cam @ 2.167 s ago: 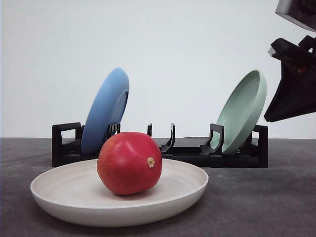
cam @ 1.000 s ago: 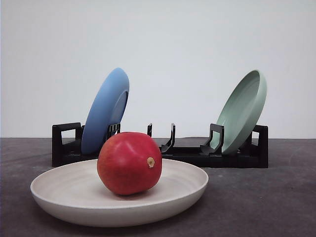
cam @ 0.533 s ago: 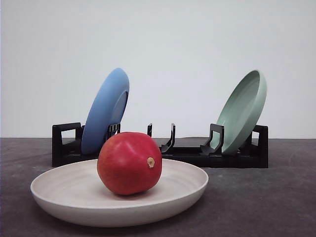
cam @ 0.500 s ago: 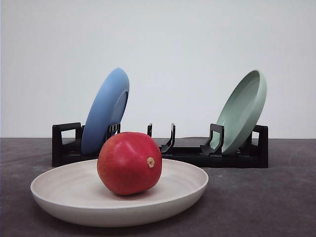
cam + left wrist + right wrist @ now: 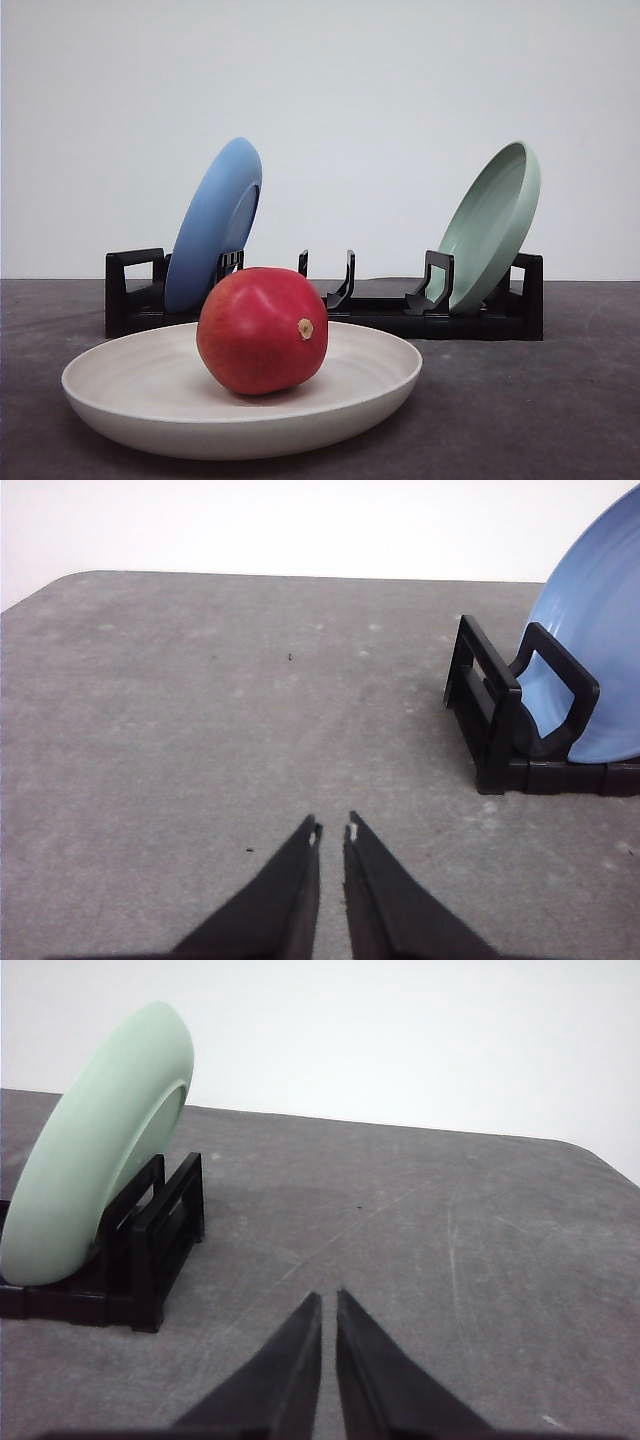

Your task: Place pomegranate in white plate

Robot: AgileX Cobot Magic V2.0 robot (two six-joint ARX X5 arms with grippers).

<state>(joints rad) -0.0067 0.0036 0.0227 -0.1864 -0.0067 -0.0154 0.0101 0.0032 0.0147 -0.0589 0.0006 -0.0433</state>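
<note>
One pomegranate [image 5: 262, 330] rests in the hollow of the white plate [image 5: 375, 395], whose raised rim checks rolling, while behind it the black rack [image 5: 400, 312] props two plates upright, and both tools [image 5: 331, 832] [image 5: 329, 1298] hover clenched, empty, over bare tabletop [image 5: 450, 1260].

No writing, label, brand, number or sign can be read on anything here.

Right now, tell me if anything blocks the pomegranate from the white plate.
Nothing visible does: the pomegranate already sits in the white plate. The black rack stands behind it, apart.
</note>
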